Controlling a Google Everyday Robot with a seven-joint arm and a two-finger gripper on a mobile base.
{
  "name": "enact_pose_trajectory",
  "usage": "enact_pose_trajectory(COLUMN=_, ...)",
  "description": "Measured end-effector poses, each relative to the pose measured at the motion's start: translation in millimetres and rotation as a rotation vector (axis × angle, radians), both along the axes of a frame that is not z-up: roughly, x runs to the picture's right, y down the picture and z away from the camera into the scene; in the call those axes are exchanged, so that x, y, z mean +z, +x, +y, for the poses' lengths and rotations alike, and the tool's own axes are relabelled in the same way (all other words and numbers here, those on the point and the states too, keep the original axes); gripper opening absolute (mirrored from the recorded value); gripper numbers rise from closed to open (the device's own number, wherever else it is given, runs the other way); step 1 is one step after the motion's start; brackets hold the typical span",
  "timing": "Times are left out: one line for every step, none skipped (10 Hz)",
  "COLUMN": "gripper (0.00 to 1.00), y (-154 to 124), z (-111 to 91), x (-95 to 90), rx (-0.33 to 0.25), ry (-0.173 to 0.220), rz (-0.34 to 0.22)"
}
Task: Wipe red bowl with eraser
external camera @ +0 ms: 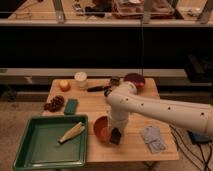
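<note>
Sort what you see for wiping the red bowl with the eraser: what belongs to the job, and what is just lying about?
Job: red bowl, eraser, gripper at the bowl's right edge.

Lying about: green tray, teal block, maroon bowl, cup, cloth.

Robot lab, gripper over wooden table, dark shelving behind

One raised camera looks down and forward across the table, claw near centre.
</note>
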State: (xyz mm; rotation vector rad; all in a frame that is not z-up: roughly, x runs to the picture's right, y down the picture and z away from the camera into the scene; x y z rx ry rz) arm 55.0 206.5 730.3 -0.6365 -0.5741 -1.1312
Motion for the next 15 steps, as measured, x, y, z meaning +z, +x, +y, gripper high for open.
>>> enact_pose_trajectory(gripper=0.0, y=2.4, z=-4.8, x=1.3, rx=0.003, ry=0.005, rz=0.002)
enact_pose_trajectory(gripper=0.0, y=1.0, z=-8.7, x=3.3, rx=0.001, ry=0.003, rz=0.002)
enact_pose_trajectory(gripper=0.0, y=-4.9, z=-13.7, x=6.3, rx=-0.001, ry=0.005, rz=-0.003)
enact_pose_trajectory(gripper=0.0, y=-18.8, z=-22.6, x=12.8, rx=-0.006, ry=0.004, rz=-0.011)
enact_pose_trajectory(gripper=0.0, y=-33.3, z=-31.4, x=21.1, rx=-0.01, ry=0.0, rz=-0.019)
enact_pose_trajectory(gripper=0.0, y=-44.7, z=-37.8, x=28.2, rx=-0.014, ry=-0.004, rz=-0.026)
enact_pose_trajectory(gripper=0.0, y=-59.0, z=-43.6, x=35.3, rx=-0.02, ry=-0.008, rz=-0.039)
enact_pose_trajectory(gripper=0.0, y=-72.0, z=-46.3, x=39.2, rx=-0.033, ry=-0.012, rz=-0.054)
enact_pose_trajectory(gripper=0.0, y=-85.4, z=-46.8, x=40.0, rx=-0.05, ry=-0.012, rz=-0.07)
enact_pose_trajectory(gripper=0.0, y=-92.8, z=-45.7, x=39.6, rx=-0.065, ry=-0.012, rz=-0.082)
enact_pose_trajectory(gripper=0.0, y=-96.2, z=-41.3, x=35.1, rx=-0.084, ry=-0.013, rz=-0.094)
enact_pose_trajectory(gripper=0.0, y=-94.8, z=-34.8, x=28.7, rx=-0.098, ry=-0.013, rz=-0.099)
enact_pose_trajectory(gripper=0.0, y=-92.4, z=-28.3, x=22.8, rx=-0.103, ry=-0.012, rz=-0.098)
enact_pose_trajectory(gripper=0.0, y=-89.1, z=-17.5, x=14.0, rx=-0.112, ry=-0.013, rz=-0.096)
enact_pose_trajectory(gripper=0.0, y=-85.7, z=-10.9, x=9.9, rx=-0.116, ry=-0.014, rz=-0.092)
